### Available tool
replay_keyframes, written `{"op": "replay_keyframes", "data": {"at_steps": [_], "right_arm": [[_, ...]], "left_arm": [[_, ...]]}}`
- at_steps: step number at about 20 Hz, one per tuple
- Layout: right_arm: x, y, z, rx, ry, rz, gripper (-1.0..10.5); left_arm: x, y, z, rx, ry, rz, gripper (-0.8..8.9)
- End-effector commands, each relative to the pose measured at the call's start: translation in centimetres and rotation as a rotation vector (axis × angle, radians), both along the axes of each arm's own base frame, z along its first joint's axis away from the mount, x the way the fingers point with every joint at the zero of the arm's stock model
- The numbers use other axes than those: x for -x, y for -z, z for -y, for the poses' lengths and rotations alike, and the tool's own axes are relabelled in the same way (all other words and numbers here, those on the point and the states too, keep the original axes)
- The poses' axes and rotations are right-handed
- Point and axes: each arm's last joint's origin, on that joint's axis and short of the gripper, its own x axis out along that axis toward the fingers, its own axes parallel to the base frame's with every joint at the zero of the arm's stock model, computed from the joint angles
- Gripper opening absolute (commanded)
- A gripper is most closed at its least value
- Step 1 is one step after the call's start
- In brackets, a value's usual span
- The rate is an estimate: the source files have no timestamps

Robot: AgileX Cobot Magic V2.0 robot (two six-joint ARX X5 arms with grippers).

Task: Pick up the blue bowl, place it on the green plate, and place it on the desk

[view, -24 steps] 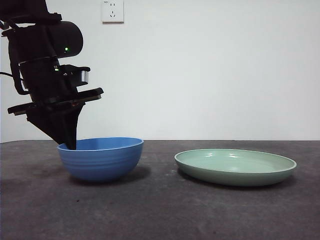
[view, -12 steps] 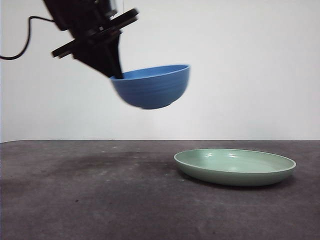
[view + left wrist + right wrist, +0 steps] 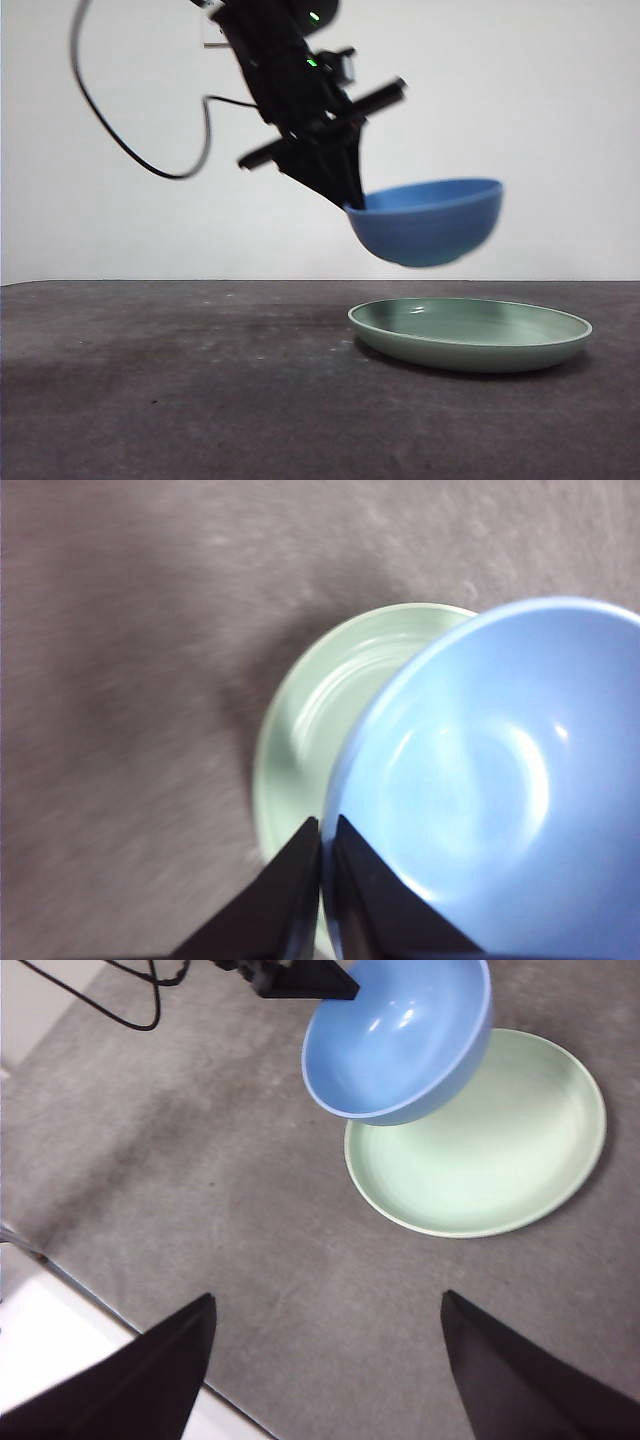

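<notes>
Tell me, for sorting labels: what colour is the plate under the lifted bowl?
Pale mint green plate, glossy inside; the right wrist view shows it best.

White wall [image 3: 560, 120]; wall socket [image 3: 211, 38].

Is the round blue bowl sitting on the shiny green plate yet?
Apart. The front view shows the round blue bowl hanging above the shiny pale green plate, white wall visible between them.
</notes>
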Motion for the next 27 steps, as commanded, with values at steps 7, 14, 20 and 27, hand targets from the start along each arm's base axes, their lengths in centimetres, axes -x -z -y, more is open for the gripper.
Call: {"op": "replay_keyframes", "data": {"at_steps": [7,14,20,27], "right_arm": [[1.1,-0.7,0.1,-0.007,0.007,0.013,3.6],[1.1,-0.6,0.2,0.013,0.028,0.017,3.6],[1.1,-0.6,0.2,0.012,0.027,0.017,3.6],[1.1,-0.6,0.2,0.012,0.028,0.017,3.6]], "left_arm": [[-2.9,4.5,3.9,-0.047,0.019,-0.070,0.15],[-2.9,5.4,4.1,-0.068,0.026,-0.092,0.15],[-2.5,5.5,4.2,-0.087,0.048,-0.099,0.74],[-2.4,5.4,4.3,-0.087,0.050,-0.100,2.30]]}}
